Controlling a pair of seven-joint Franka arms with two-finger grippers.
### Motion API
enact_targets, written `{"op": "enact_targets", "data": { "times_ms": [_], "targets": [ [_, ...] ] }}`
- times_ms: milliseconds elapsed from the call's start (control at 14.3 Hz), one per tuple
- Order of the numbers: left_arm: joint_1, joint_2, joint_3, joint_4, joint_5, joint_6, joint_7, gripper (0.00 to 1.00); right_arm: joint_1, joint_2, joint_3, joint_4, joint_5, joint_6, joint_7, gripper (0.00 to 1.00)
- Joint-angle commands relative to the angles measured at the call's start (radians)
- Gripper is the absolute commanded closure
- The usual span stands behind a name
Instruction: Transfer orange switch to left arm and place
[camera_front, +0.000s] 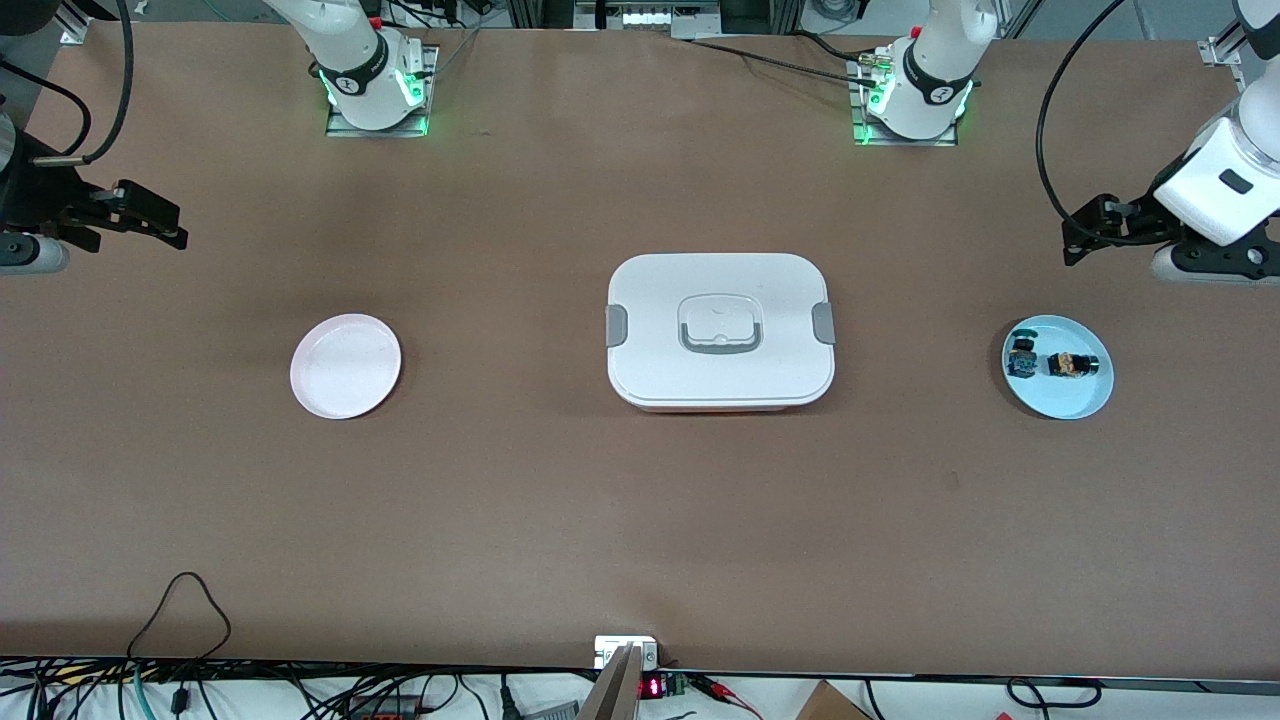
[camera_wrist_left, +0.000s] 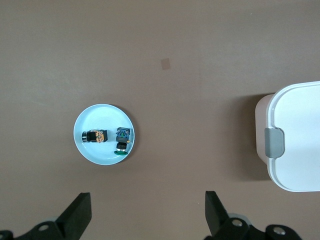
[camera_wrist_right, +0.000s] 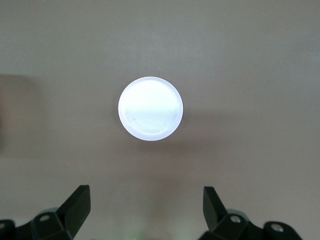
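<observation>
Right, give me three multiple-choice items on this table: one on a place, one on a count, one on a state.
1. Where does the orange switch lie?
A. on the blue plate
B. on the pink plate
C. on the box

2. How many switches lie on that blue plate?
A. one
B. two
C. three

3. How does the left gripper stand?
A. shut on the orange switch
B. open and holding nothing
C. shut on the box's latch

Key: 1 A, it lies beside the blue switch on the blue plate. 2 B, only those two show there. 3 B, the left wrist view shows its fingers wide apart above bare table; the right gripper is open too.
</observation>
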Motion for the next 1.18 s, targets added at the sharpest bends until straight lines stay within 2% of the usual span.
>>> {"op": "enact_targets", "data": {
  "times_ms": [0, 1115],
  "targets": [
    [-0.014, -0.033, 0.021, -0.038, -0.012, 0.026, -0.004, 0.0, -0.013, -0.002, 0.013, 0.017, -0.005, -0.02, -0.012, 0.0],
    [-0.018, -0.016, 0.004, -0.015, -0.011, 0.0, -0.001, 0.0, -0.013, -0.002, 0.013, 0.017, -0.008, -0.023, -0.014, 0.0]
  ]
}}
